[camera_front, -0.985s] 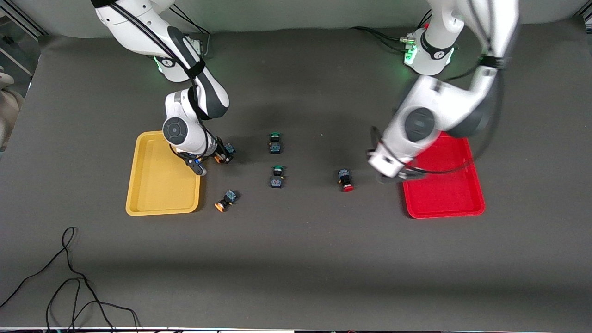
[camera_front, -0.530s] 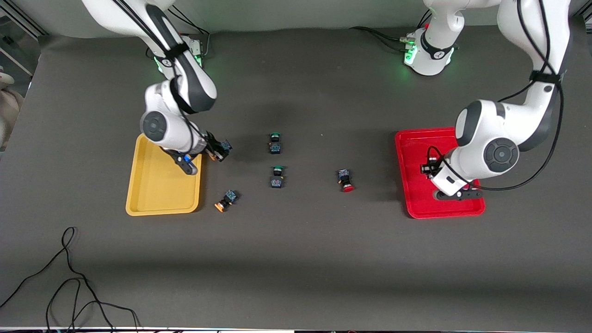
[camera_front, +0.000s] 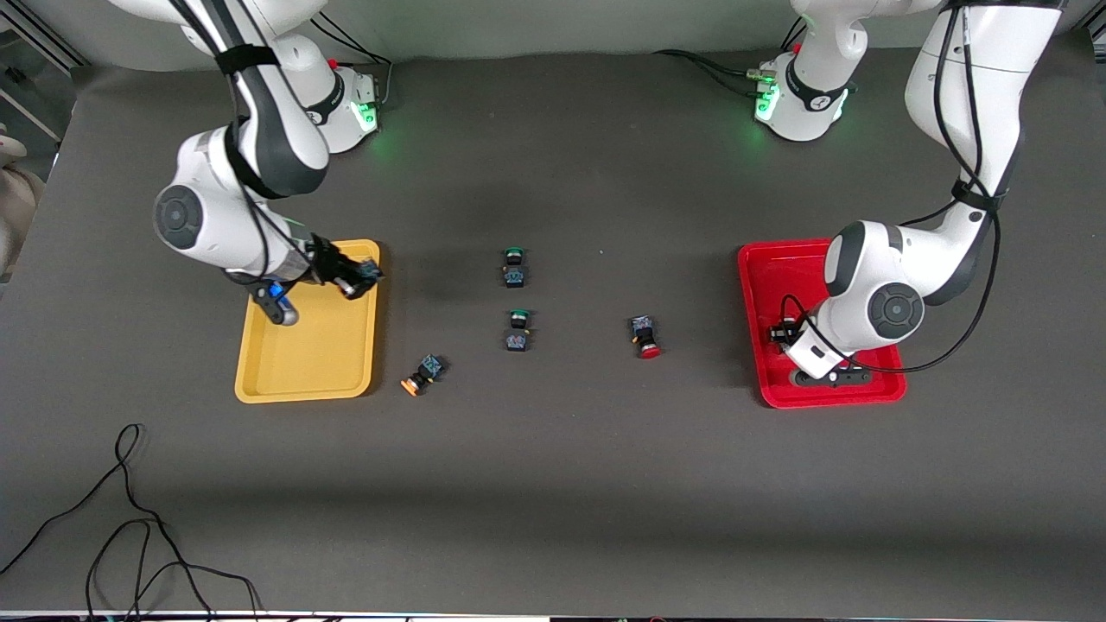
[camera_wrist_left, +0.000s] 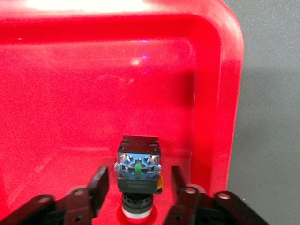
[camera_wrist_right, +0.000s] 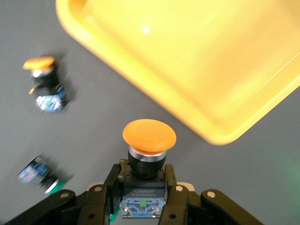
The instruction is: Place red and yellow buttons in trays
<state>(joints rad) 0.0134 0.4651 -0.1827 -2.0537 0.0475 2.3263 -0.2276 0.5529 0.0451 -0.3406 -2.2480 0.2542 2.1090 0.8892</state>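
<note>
My left gripper (camera_front: 782, 333) is low in the red tray (camera_front: 769, 268), near the tray's corner nearest the front camera. In the left wrist view its fingers (camera_wrist_left: 98, 185) stand apart on either side of a red button (camera_wrist_left: 138, 168), which rests on the tray floor (camera_wrist_left: 93, 93). My right gripper (camera_front: 356, 278) is shut on a yellow button (camera_wrist_right: 149, 136) and holds it over the rim of the yellow tray (camera_front: 302, 354). A second yellow button (camera_front: 422, 374) and a second red button (camera_front: 645, 337) lie on the table.
Two green-capped switches (camera_front: 514, 266) (camera_front: 518, 331) sit mid-table between the trays. A black cable (camera_front: 130, 518) lies near the front edge at the right arm's end.
My right gripper carried the yellow button from beside the yellow tray to over its rim. My left arm swung from near the loose red button to the red tray and lowered.
</note>
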